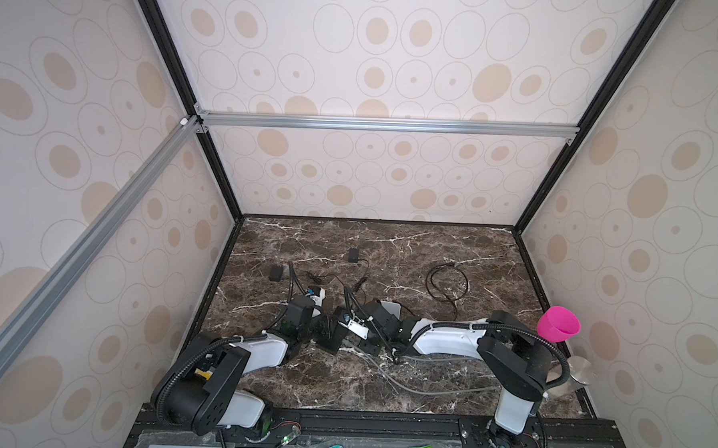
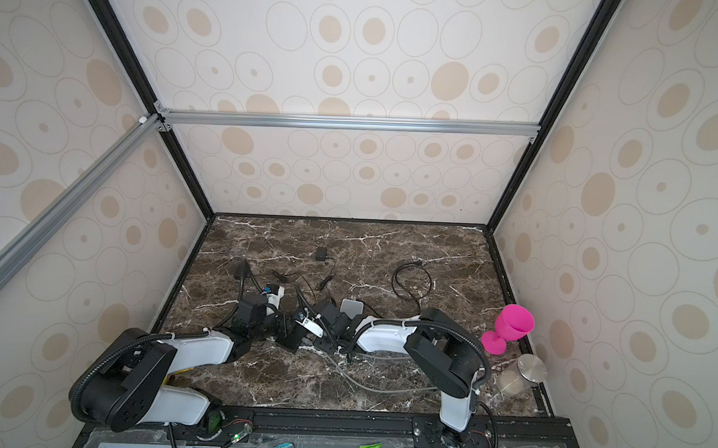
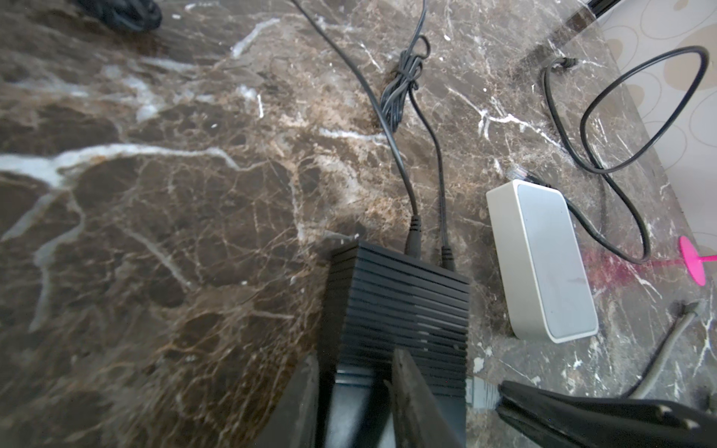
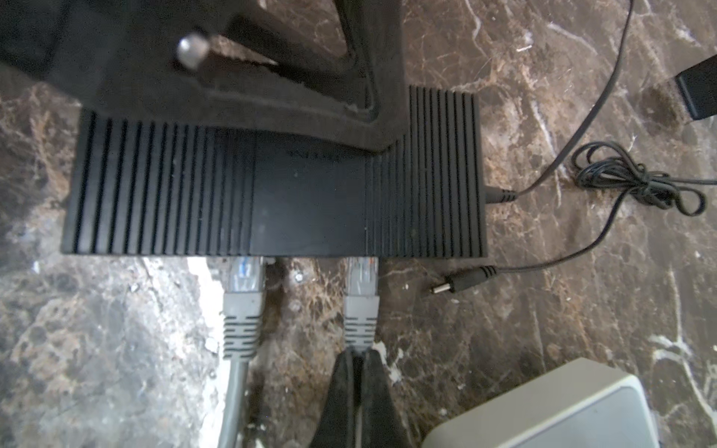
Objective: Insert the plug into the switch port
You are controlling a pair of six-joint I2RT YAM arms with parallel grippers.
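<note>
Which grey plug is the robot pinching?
The grey plug beside the loose black pin: the right gripper grips its tail; its twin is untouched.

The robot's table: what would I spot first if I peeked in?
Probably the bright pink cup at the right edge of the dark marble table. Next, near the middle front, the left gripper clamps a ribbed black box while the right gripper pinches a grey plug at the box's edge.

switch centre | right tool pinches grey plug at 6 o'clock, tip at switch edge | second plug 7 o'clock
</note>
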